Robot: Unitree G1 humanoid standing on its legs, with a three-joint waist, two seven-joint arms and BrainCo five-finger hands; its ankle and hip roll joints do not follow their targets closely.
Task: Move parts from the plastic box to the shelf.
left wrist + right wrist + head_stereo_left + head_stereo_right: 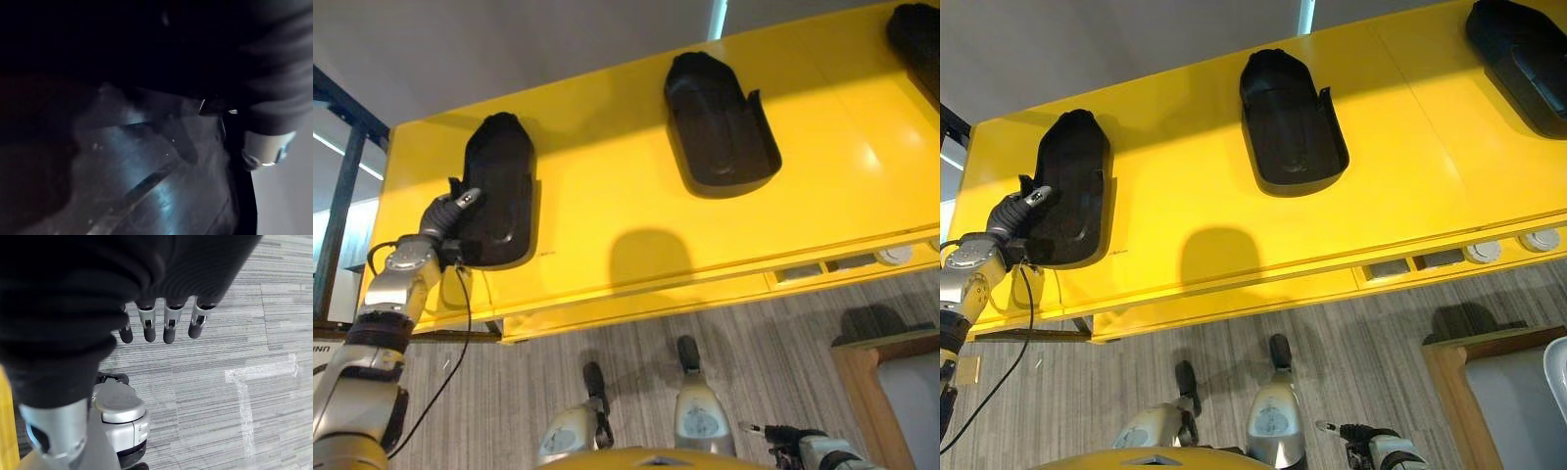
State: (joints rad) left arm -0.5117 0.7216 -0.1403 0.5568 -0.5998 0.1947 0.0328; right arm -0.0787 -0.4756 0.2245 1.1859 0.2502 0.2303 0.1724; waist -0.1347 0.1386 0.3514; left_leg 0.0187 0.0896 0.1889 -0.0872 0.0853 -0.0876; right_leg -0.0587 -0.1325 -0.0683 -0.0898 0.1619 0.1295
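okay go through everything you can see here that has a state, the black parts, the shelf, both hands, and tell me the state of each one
Left black part: lying on the shelf, left hand on its edge.
Middle black part: lying on the shelf, open side up, untouched.
Right black part: on the shelf, partly cut off by the frame.
Yellow shelf: carrying three parts.
Left hand: at the left part; grip unclear.
Right hand: open, empty, above the floor.

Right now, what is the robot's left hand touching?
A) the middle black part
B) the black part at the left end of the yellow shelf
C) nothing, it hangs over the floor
B: the left hand rests against the leftmost black part on the yellow shelf.
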